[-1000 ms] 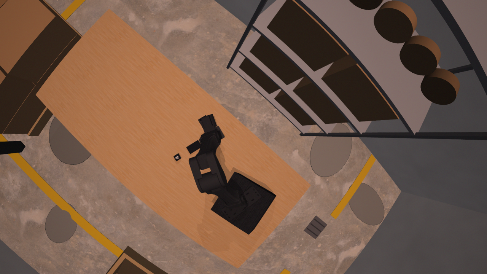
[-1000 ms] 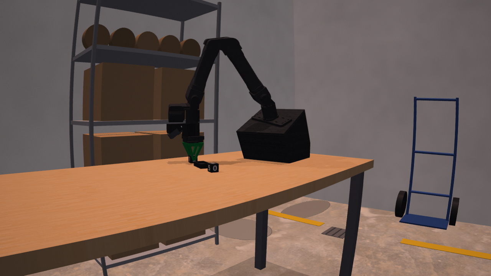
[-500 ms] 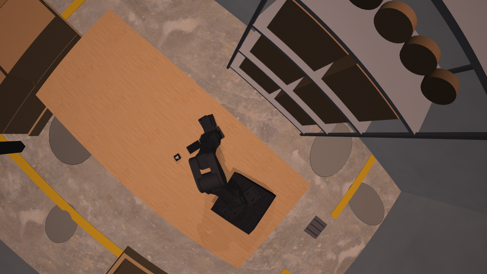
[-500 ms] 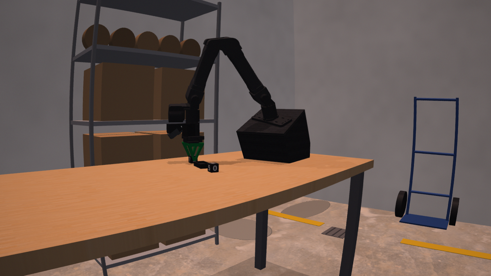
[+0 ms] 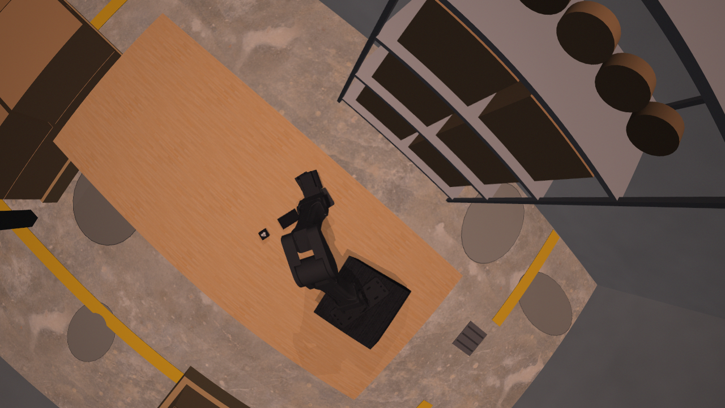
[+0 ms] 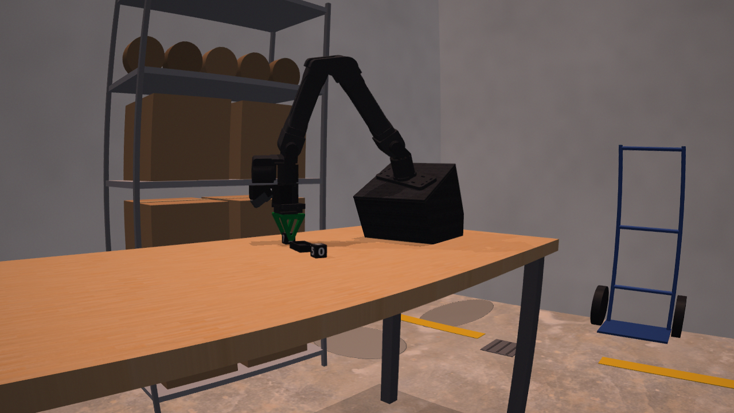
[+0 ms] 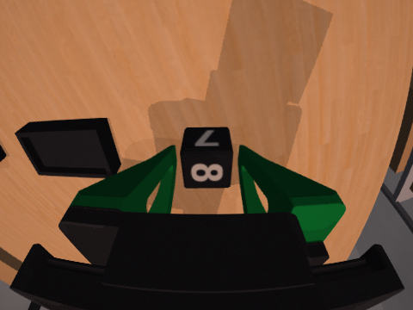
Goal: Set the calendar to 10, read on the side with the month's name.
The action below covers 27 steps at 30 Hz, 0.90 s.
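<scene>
In the wrist view a black cube (image 7: pixel 206 165) stands between my green fingers, showing an 8 on top and a 7 toward the camera. My gripper (image 7: pixel 206 152) (image 6: pixel 287 237) is open, with a small gap on each side of the cube, and points straight down at the table. The empty black tray (image 7: pixel 69 146) lies flat to the left of the fingers, also seen from above (image 5: pixel 287 218) and from the side (image 6: pixel 300 245). The second cube (image 5: pixel 263 233) (image 6: pixel 318 250) stands on the table beyond the tray, with 4 on top and a 0 on its side.
The arm's black base block (image 6: pixel 410 202) stands on the table's right end. A shelf rack with boxes (image 6: pixel 205 143) is behind the table. A blue hand truck (image 6: pixel 644 246) stands by the right wall.
</scene>
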Each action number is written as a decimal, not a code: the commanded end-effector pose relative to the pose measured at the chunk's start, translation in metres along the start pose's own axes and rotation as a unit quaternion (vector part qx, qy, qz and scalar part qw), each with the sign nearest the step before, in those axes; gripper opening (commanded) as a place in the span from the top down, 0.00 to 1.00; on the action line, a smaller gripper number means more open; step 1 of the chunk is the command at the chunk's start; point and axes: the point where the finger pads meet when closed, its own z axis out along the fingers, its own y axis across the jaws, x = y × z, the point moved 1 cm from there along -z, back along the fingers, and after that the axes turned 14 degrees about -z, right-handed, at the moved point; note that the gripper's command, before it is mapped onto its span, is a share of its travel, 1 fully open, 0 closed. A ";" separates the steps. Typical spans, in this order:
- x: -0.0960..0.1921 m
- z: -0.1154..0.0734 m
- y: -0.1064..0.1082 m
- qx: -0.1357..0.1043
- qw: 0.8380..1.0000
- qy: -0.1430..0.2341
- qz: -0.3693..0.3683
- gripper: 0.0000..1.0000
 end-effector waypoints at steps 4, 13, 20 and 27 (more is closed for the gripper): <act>-0.005 -0.015 -0.002 0.005 1.000 -0.008 -0.001 0.55; -0.004 -0.050 -0.002 0.005 1.000 -0.008 -0.001 0.55; -0.004 -0.084 -0.002 0.005 1.000 -0.008 -0.001 0.55; -0.004 -0.092 -0.002 0.005 1.000 -0.008 -0.002 0.55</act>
